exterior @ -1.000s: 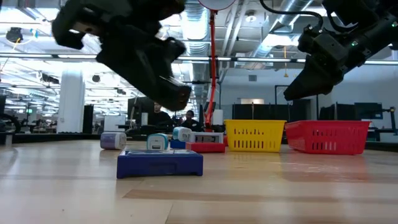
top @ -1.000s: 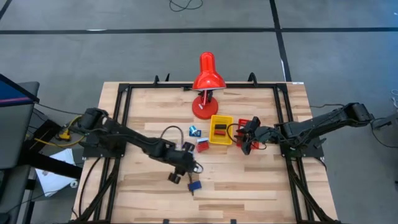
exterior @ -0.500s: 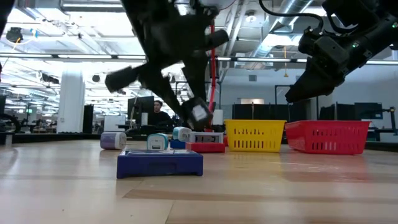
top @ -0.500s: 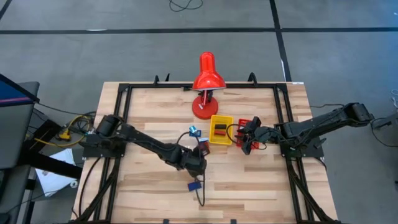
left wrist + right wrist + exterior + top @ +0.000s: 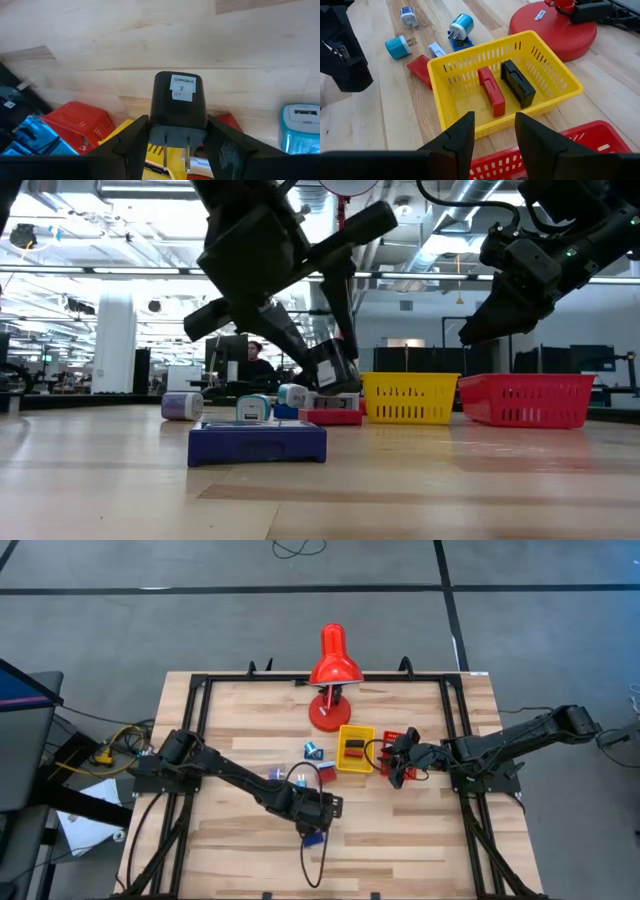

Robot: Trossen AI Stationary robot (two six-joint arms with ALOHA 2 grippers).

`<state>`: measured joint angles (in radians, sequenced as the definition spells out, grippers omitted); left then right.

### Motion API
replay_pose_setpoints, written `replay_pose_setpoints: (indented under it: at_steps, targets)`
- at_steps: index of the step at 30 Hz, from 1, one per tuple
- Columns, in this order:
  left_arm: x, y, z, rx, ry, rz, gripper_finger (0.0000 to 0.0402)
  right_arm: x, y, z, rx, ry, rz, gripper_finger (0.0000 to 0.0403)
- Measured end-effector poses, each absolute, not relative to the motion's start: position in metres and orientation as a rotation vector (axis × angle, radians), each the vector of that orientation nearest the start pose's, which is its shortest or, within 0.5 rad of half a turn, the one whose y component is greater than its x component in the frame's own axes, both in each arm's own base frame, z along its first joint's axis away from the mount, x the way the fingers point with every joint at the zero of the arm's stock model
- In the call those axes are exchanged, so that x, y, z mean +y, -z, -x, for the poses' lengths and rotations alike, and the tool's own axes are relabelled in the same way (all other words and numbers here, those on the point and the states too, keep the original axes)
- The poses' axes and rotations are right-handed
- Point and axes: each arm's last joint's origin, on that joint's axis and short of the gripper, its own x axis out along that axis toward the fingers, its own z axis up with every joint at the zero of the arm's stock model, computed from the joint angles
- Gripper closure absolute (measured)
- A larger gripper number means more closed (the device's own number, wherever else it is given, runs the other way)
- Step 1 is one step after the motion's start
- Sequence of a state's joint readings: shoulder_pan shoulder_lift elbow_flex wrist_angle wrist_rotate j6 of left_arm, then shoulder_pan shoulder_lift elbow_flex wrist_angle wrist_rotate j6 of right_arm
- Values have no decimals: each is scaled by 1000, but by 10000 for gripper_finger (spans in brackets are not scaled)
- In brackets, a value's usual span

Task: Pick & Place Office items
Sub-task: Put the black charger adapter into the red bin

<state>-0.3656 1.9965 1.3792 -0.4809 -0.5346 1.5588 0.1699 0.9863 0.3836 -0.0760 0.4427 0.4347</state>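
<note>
Black charger plug (image 5: pixel 179 106) sits clamped in the left gripper (image 5: pixel 175 131), raised above the table near the yellow tray (image 5: pixel 505 92); a slack grip (prongs only) could drop it short, while the right gripper (image 5: pixel 492 132) waits open over the red tray (image 5: pixel 560 152)

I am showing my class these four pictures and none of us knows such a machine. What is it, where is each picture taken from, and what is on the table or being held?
It is a robot with two dark arms at a wooden table. One picture looks straight down, one looks level across the tabletop, and two come from cameras on the wrists. The left gripper holds a black plug-in charger above the table. The right gripper waits, open, over the red tray. Beside that tray stands a yellow tray holding a red block and a black block. A blue block, small chargers and a red lamp are also on the table.
</note>
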Motion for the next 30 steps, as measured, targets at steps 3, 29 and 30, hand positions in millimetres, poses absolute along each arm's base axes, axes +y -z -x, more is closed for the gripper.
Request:
replay_pose_setpoints:
  at_steps: [3, 29, 30]
  targets:
    - [-131, -167, -383, 968, 718, -1897, 234, 19, -175, -183, 577, 396, -212, 269]
    - [-130, -136, -376, 969, 749, -1945, 210, 19, -175, -183, 577, 397, -213, 269]
    - [-130, -136, -377, 958, 740, -1942, 206, 19, -175, -183, 576, 397, -213, 269]
